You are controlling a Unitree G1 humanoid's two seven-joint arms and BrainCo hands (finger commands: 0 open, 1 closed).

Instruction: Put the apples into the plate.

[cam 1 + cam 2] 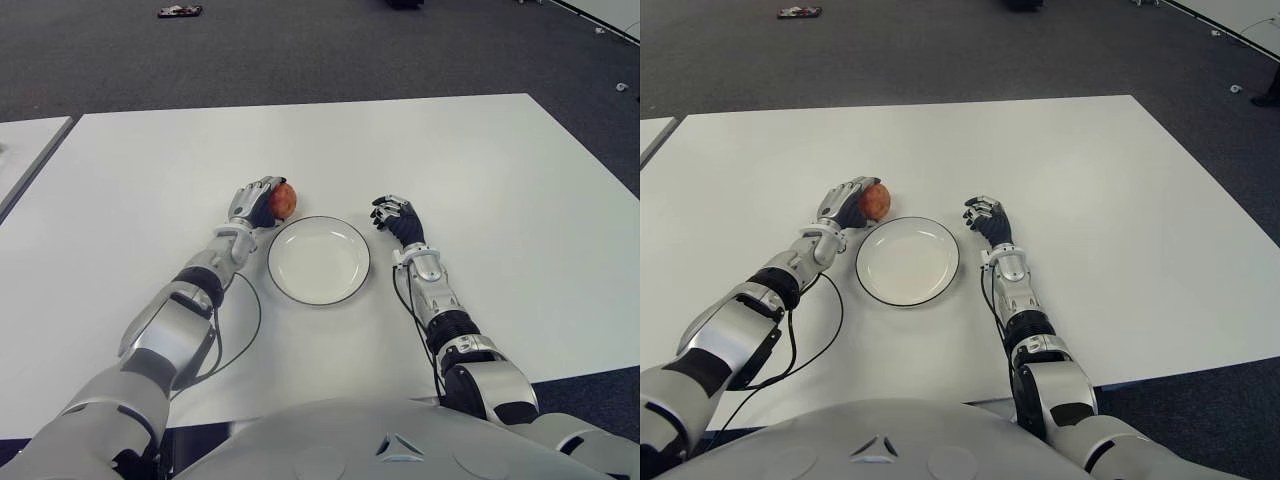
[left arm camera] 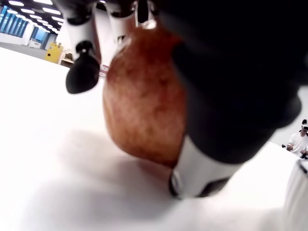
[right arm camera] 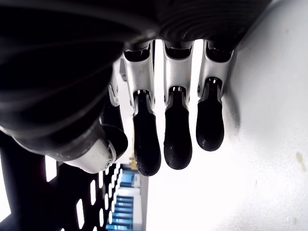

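Apple (image 1: pixel 284 200): red-brown, low on the white table (image 1: pixel 480 160), just beyond the plate's far-left rim, outside the plate.
Left hand (image 1: pixel 256 203): fingers wrapped around the apple, gripping it from the left.
Plate (image 1: pixel 350 280): white, round, dark-rimmed, nothing in it, between both hands.
Right hand (image 1: pixel 397 217): just right of the plate, fingers loosely curled, holding nothing.
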